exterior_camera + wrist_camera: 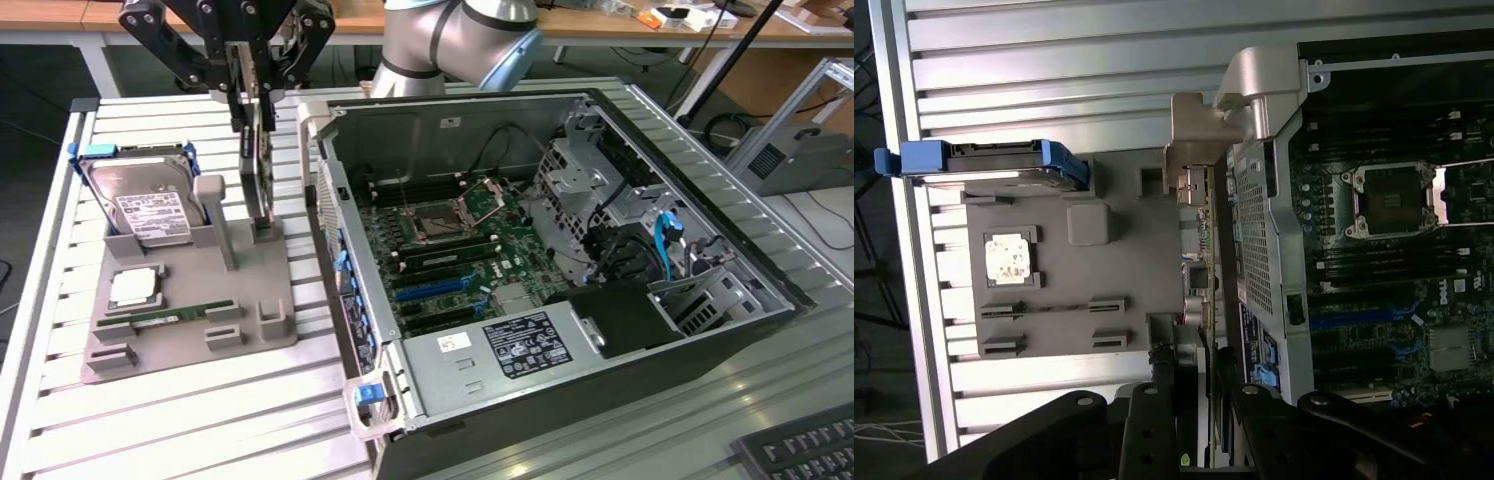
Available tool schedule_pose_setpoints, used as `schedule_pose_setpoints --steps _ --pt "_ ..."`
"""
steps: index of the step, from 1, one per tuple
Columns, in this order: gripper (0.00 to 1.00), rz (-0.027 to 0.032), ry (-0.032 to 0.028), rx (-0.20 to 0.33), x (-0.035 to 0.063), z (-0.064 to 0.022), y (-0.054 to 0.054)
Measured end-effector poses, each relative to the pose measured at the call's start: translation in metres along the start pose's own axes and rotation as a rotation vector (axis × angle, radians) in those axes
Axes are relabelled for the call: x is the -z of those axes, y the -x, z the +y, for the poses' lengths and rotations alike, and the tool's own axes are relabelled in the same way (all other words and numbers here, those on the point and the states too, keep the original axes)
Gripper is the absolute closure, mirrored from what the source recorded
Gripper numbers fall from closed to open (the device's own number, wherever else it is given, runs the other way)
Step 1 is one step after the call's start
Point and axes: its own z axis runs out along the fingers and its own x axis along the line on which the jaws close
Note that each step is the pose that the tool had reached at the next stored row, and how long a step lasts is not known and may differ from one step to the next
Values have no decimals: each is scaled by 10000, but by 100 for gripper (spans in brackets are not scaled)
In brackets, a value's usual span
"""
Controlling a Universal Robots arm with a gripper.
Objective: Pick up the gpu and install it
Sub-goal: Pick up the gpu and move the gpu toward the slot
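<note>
Aluminium slatted table [200,420] bears fixture [254,285] with gpu [256,170], open case [454,130]; desks [601,20] behind.

Robotics lab: robot arm [454,40], aluminium-profile bench [174,420], opened computer tower [561,250], desks behind [601,20].

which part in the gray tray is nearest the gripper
The gpu, standing edge-on right at the gripper; hard drive and memory stick sit farther off.

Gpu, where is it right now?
In the exterior view's left half, the gpu stands on edge on the gray tray, gripped by the gripper, between the hard drive and the computer case.
</note>
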Motion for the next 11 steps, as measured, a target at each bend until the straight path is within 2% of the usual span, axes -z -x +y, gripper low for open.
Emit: schedule_pose_setpoints --steps 11 --pt "74 0 0 0 -1 -6 38"
